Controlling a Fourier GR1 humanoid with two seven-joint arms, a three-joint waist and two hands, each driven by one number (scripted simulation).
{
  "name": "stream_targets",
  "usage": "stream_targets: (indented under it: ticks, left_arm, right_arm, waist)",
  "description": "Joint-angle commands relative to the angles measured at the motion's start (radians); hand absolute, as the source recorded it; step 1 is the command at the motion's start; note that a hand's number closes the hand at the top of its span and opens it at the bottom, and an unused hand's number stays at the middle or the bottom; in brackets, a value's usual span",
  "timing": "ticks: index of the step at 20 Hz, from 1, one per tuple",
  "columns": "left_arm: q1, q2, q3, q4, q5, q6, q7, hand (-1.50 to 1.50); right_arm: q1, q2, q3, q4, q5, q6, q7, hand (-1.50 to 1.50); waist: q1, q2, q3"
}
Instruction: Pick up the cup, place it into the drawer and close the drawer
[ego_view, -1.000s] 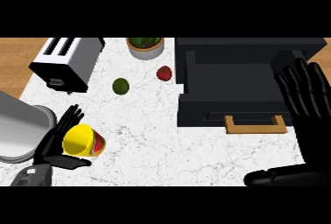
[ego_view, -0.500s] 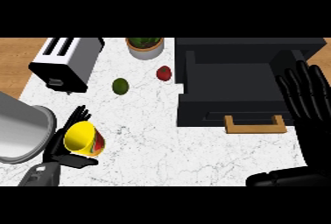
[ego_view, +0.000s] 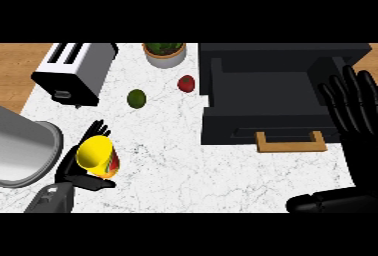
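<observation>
A yellow cup (ego_view: 95, 154) with red and green on its side is at the counter's lower left, its mouth tilted toward me. My left hand (ego_view: 71, 171) is open beside it: fingers (ego_view: 97, 130) rise behind its rim and the thumb curls under its base. The black drawer (ego_view: 275, 95) stands open at the upper right, its wooden handle (ego_view: 290, 142) on the near face. Beside the drawer's right edge my right hand (ego_view: 356, 111) is held open with straight fingers, holding nothing.
A white toaster (ego_view: 72, 71) stands at the upper left and a potted plant (ego_view: 164, 53) at the top middle. A green fruit (ego_view: 136, 98) and a red fruit (ego_view: 187, 83) lie in front of the plant. A grey metal vessel (ego_view: 22, 150) sits left of the cup.
My left hand has moved in closer to the cup, the thumb coming under its base and the forearm shifting right. The cup has barely moved. The right hand stays almost still.
</observation>
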Motion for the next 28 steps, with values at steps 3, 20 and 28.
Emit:
stream_targets:
  ticks: [3, 20, 28]
  left_arm:
    - [0.0, 0.006, -0.006, 0.012, 0.039, -0.226, -0.094, -1.5]
    - [0.023, -0.075, 0.136, -0.094, 0.184, 0.186, -0.191, 1.5]
    - [0.081, -0.175, 0.083, -0.317, 0.207, 0.217, -0.192, 1.5]
  right_arm:
    - [-0.002, 0.016, 0.034, -0.027, 0.02, -0.014, 0.02, -1.5]
    - [-0.008, -0.008, -0.018, 0.015, -0.007, 0.004, 0.0, -1.5]
    - [0.015, 0.0, -0.028, 0.053, -0.001, 0.02, -0.065, -1.5]
  waist:
    - [0.002, -0.001, -0.001]
    - [0.022, -0.003, 0.002]
    - [0.023, -0.006, 0.003]
